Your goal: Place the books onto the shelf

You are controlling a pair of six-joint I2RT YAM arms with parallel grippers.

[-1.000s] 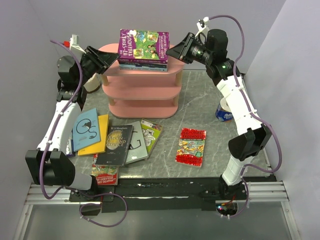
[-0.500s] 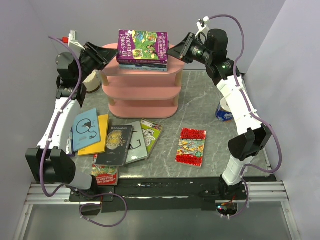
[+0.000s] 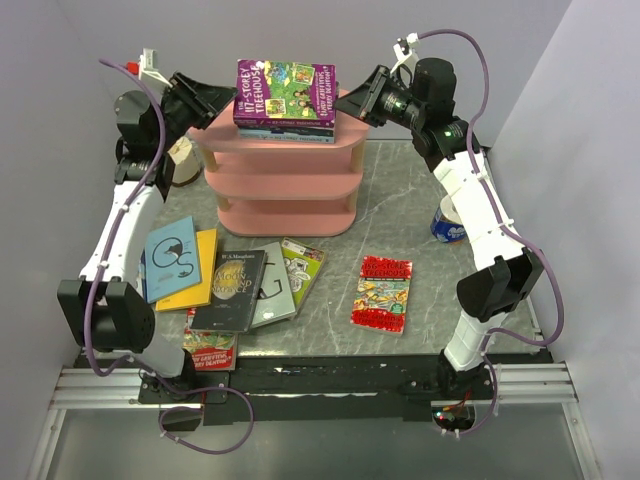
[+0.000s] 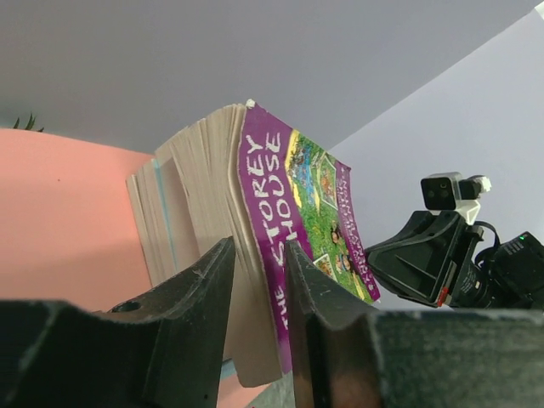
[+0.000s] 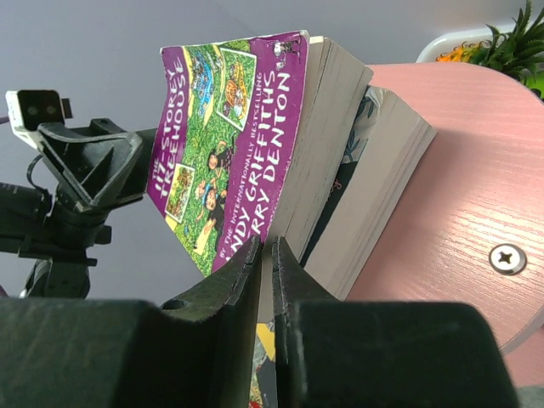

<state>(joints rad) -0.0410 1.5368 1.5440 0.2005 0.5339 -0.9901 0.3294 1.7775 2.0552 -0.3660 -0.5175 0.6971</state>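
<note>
Loose books [image 3: 235, 285] lay at 7 o'clock, red book [image 3: 383, 293] at 5. Shelf [image 3: 285, 190] at 12, purple book [image 3: 285, 92] stacked on top. Left gripper [image 3: 222, 100] at its 9, released, empty. Right gripper [image 3: 346, 107] at its 3, nearly clenched, grip unclear.

The top external view sits high behind the arm bases at the near edge and looks down toward the far wall, taking in the whole table [image 3: 420, 200] and the shelf [image 3: 300, 160]. The left wrist view faces right, very close to the left side of the purple book [image 4: 289, 212] on the shelf's top board, with the right gripper [image 4: 374, 253] beyond. The right wrist view faces left at the same book from just as close, with the left gripper [image 5: 136, 166] beyond, so all three views share that book and board.
</note>
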